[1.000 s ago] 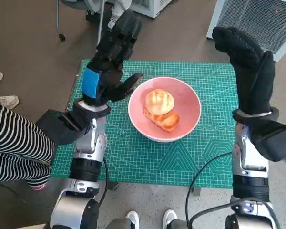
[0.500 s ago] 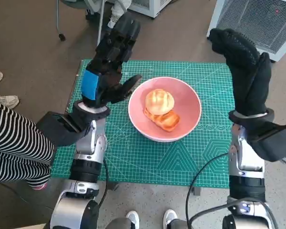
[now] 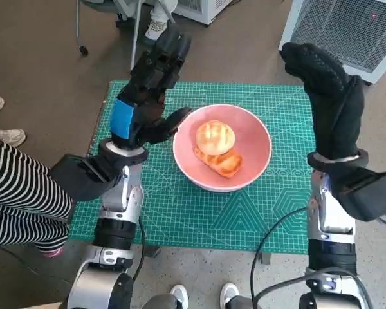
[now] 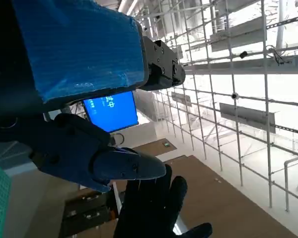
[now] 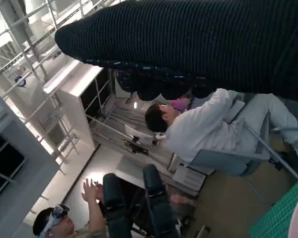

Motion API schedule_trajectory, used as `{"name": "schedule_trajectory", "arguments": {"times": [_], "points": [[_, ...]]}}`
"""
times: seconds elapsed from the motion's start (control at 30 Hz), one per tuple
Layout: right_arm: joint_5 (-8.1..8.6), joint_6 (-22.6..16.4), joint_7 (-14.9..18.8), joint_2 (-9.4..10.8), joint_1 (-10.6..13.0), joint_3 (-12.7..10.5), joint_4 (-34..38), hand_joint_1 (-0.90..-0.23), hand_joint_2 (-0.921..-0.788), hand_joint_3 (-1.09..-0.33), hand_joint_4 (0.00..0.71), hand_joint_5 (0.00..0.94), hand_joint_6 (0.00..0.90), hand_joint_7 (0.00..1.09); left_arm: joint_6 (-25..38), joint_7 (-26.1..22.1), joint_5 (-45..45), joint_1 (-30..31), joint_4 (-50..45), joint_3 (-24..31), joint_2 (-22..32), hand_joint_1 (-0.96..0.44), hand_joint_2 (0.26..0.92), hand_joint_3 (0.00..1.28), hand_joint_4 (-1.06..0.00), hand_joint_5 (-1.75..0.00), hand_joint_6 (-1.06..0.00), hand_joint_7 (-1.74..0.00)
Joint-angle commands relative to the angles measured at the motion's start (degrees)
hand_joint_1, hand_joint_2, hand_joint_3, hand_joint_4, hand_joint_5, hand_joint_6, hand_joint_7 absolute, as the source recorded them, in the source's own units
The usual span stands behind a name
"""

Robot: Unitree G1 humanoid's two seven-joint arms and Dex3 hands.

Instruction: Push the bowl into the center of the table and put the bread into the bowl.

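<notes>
**Bread in the bowl, both hands raised and empty**

While the pink bowl [image 3: 222, 147] sits at the middle of the head frame, on the green mat [image 3: 180, 212], the bread [image 3: 217, 147] lies inside it: a round bun above, a browner piece just below and touching it. Left of the bowl, the left hand [image 3: 145, 96] reaches toward the upper part of the frame, fingers spread and holding nothing, thumb just beside the bowl's left rim; whether it touches is unclear. At the upper right, the right hand [image 3: 328, 96] is likewise released, fingers extended, clear of the bowl. A striped sleeve [image 3: 19, 193] enters at the left edge. In the right wrist frame, a seated person [image 5: 213, 126] in white shows right of centre.
</notes>
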Motion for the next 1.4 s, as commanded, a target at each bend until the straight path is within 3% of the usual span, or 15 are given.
{"name": "schedule_trajectory", "arguments": {"times": [0.03, 1.4], "points": [[0.55, 1.19, -0.19, 0.45, 1.54, 0.23, -0.22, -0.704, -0.921, -0.771, 0.162, 0.0, 0.005, 0.56, 1.0, -0.68, -0.97, 0.75, -1.72, -0.08, 0.31, -0.55, 0.921, 0.24, -0.19, -0.01, -0.24, -0.04], [0.13, 1.42, 0.08, 0.13, 0.34, 0.51, 0.83, -0.699, -0.921, -0.771, 0.166, 0.002, 0.006, 0.56, 1.66, -1.35, -0.52, 1.25, -1.88, 0.35, 0.98, -0.55, 0.921, 0.22, -0.2, -0.01, -0.21, -0.11]]}}
